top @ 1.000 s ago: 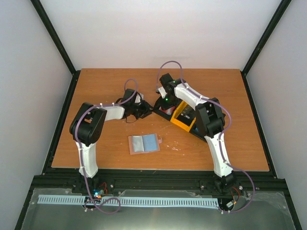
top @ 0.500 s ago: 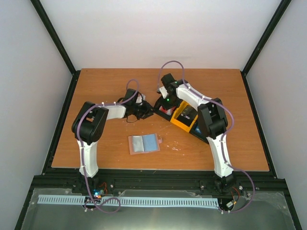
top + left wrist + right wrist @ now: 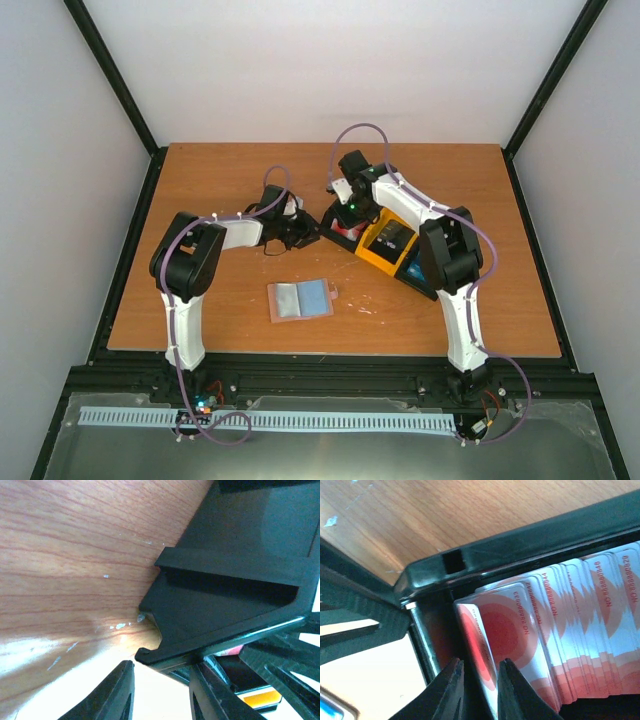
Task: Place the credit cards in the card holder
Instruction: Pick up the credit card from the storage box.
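Note:
The card holder lies open and flat on the table, tan rim with pale pockets, one showing blue. White credit cards with red marks stand in a row in the left compartment of the black-and-yellow tray. My right gripper reaches into that compartment. In the right wrist view its jaws stand slightly apart on either side of the front card, which leans away from the row. My left gripper is open at the tray's left corner, holding nothing.
The tray's right compartment shows something blue. The tray's black wall runs just behind the cards. Bare wooden table surrounds the card holder. Black frame rails edge the table.
My right arm's elbow has swung slightly to the right while its gripper stayed at the tray's left compartment. The left arm has barely moved. The card holder has not moved.

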Tool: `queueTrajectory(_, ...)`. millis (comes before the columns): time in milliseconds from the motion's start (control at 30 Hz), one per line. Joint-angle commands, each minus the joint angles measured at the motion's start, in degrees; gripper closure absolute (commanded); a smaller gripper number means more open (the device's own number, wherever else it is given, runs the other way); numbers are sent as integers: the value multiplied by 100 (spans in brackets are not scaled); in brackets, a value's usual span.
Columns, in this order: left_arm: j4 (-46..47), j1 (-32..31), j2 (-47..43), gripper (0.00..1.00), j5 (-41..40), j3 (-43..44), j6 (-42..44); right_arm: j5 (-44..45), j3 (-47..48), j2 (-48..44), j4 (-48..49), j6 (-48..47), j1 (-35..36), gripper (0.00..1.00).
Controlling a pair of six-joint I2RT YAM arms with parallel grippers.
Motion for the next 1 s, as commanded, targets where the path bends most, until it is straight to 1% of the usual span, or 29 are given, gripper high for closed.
queueTrajectory(0, -75, -29, 102, 67, -203, 177, 110, -753, -153, -143, -466, -204, 45, 79)
queueTrajectory(67, -77, -29, 94, 67, -201, 171, 122, -1096, -232, -197, -516, -305, 15, 77)
queueTrajectory(133, -78, -29, 83, 67, -209, 158, 123, -1188, -296, -206, -561, -368, 15, 75)
queueTrajectory(267, -82, -29, 85, 68, -201, 153, 146, -1041, -331, -179, -587, -346, 3, 72)
queueTrajectory(367, -90, -29, 83, 68, -200, 149, 156, -753, -312, -149, -534, -294, 7, 66)
queueTrajectory(567, -102, -29, 80, 68, -190, 153, 179, -519, -120, -7, -494, -218, 5, 65)
queueTrajectory(600, -106, -29, 84, 68, -192, 157, 186, -464, -78, 28, -488, -201, 7, 66)
queueTrajectory(700, -104, -28, 68, 68, -187, 152, 191, -230, 5, 69, -464, -146, 7, 75)
queueTrajectory(767, -117, -29, 60, 68, -199, 172, 201, -197, 44, 19, -423, -128, 7, 81)
queueTrajectory(833, -139, -28, 58, 68, -208, 184, 208, -179, 92, -74, -364, -55, 5, 84)
queueTrajectory(900, -147, -29, 50, 68, -209, 184, 214, -233, 150, -195, -319, -9, 6, 91)
queueTrajectory(967, -162, -29, 32, 68, -217, 191, 223, -232, 189, -305, -257, 29, 5, 94)
